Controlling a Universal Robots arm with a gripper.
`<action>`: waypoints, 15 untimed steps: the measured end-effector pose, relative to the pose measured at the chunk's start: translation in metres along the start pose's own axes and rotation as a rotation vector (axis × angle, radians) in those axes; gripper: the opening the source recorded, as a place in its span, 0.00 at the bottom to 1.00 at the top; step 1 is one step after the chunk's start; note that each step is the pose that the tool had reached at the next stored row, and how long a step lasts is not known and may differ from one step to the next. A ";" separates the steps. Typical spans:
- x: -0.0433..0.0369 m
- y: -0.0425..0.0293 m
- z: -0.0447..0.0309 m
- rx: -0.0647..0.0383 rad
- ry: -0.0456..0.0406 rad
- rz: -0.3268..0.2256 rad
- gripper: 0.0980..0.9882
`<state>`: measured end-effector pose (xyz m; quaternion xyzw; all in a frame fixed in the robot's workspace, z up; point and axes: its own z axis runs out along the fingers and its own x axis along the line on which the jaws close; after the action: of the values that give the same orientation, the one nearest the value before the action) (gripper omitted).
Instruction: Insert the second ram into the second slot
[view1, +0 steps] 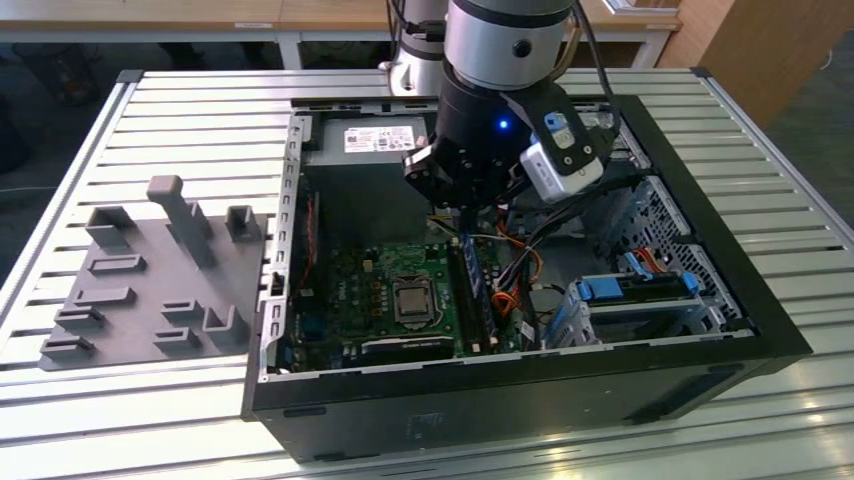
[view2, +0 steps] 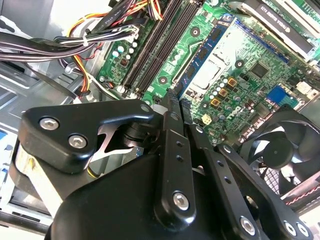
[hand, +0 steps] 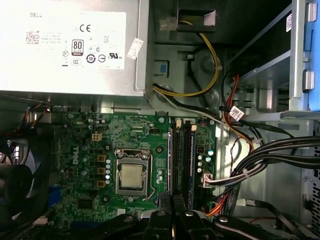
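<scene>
Looking in the second wrist view, we see the gripper (view2: 175, 103) closed on the lower end of the ram (view2: 204, 56), which is held edgewise above the board (view2: 260, 95) and runs to the upper right.

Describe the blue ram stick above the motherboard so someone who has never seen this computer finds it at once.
Inside the black computer case, find the green motherboard and its square silver processor socket. Narrow slots run alongside the socket; the blue ram stick is held on edge by the gripper above them, a thin blue board where the slots look black.
</scene>
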<state>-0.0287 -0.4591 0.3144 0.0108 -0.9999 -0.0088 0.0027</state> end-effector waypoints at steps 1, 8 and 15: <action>0.0000 0.0000 0.0003 0.000 0.0000 0.000 0.04; 0.0000 -0.0001 0.0048 0.000 0.0003 0.003 0.04; -0.0001 -0.0001 0.0076 0.000 0.0012 0.003 0.04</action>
<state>-0.0287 -0.4591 0.3067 0.0094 -0.9999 -0.0088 0.0033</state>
